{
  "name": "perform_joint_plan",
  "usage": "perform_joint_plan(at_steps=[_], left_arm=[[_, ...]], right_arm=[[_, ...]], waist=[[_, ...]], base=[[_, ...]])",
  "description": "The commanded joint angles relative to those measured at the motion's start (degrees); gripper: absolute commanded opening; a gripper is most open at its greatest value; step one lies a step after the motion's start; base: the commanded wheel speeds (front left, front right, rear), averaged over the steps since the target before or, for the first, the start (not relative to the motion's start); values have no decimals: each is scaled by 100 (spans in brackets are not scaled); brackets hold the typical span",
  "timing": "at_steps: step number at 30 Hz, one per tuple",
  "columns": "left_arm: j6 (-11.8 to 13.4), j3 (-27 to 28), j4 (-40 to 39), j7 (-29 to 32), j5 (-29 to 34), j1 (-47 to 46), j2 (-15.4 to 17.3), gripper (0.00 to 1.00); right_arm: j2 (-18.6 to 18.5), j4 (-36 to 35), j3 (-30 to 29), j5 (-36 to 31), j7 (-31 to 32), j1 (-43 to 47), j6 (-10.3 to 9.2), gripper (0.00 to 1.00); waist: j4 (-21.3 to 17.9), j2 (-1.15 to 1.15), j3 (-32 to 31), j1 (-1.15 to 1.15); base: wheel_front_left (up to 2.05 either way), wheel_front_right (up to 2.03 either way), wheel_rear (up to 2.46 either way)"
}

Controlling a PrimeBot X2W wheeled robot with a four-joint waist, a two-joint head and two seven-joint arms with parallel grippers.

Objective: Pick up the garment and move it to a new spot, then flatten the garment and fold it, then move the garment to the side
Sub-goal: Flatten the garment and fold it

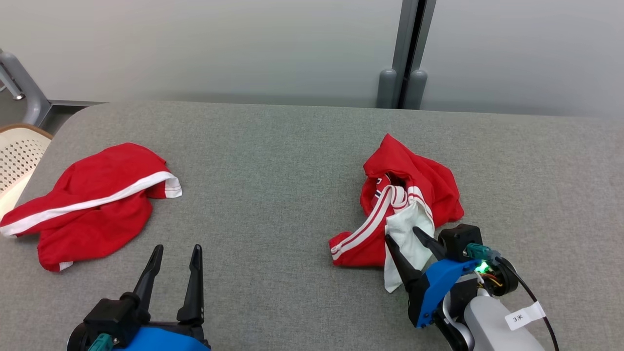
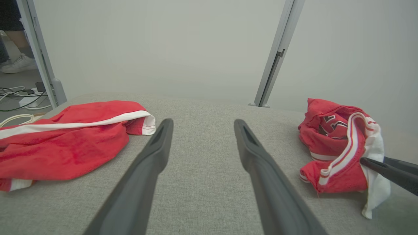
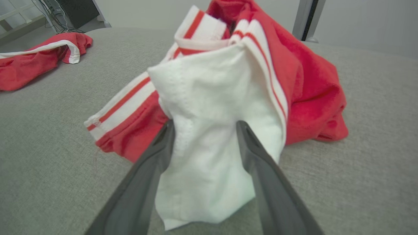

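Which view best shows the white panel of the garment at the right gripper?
The right wrist view: the white panel sits large between the open right gripper's fingers. The head view shows it small; the left wrist view, a narrow side strip.

**Surroundings of the grey table**

A grey fabric-covered table (image 1: 292, 161) stood before pale wall panels (image 1: 195, 44) split by a grey post (image 1: 412, 48). A perforated cream plastic piece (image 1: 17, 151) sat off its left corner. Cables (image 2: 16, 94) lay on the floor near a person's white shoe (image 2: 19, 63).
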Motion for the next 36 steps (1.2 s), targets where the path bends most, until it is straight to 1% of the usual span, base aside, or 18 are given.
perform_joint_plan(at_steps=[1,2,5,8,13,16,19,23,28,32,36], left_arm=[[-13,-5,23,-30,-13,-131,-1,100],[-16,-3,33,-39,-15,-146,-1,100],[-19,2,60,-57,-25,-162,2,100],[-2,9,74,-77,-36,-153,-1,100],[23,41,79,-100,-64,-61,22,100],[32,48,59,-115,-69,-62,23,100],[32,28,36,-122,-55,-133,21,100],[29,0,43,-116,-42,-176,30,100],[38,-35,46,-118,-44,-91,49,100],[52,-72,20,-98,-33,-22,70,100],[67,-90,-26,-90,-39,6,85,100]], right_arm=[[-18,128,-20,39,-64,-129,3,39],[-18,180,-19,70,-101,-156,3,0],[-20,263,-112,184,-322,-220,3,0],[-18,177,-196,282,-563,-265,3,0],[-18,-311,-178,372,-698,-326,3,0],[-17,-763,-50,368,-591,-456,3,0],[-13,-1231,248,390,-448,-702,3,0],[-14,-1696,760,628,-322,-1213,3,0],[-17,-2107,1200,1155,-499,-1929,3,0],[-18,-2100,1151,1328,-628,-2129,3,0],[-20,-1621,862,1199,-467,-1699,3,0]], waist=[[24,0,32,0],[32,0,40,0],[44,0,53,0],[41,0,47,0],[-24,0,11,0],[-47,0,-6,0],[-51,0,-5,0],[-40,0,-36,0],[-29,0,-120,0],[-19,0,-181,0],[-23,0,-193,0]], base=[[0,0,0],[0,0,0],[0,0,0],[0,0,0],[0,0,0],[0,0,0],[0,0,0],[0,0,0],[0,0,0],[0,0,0],[0,0,0]])
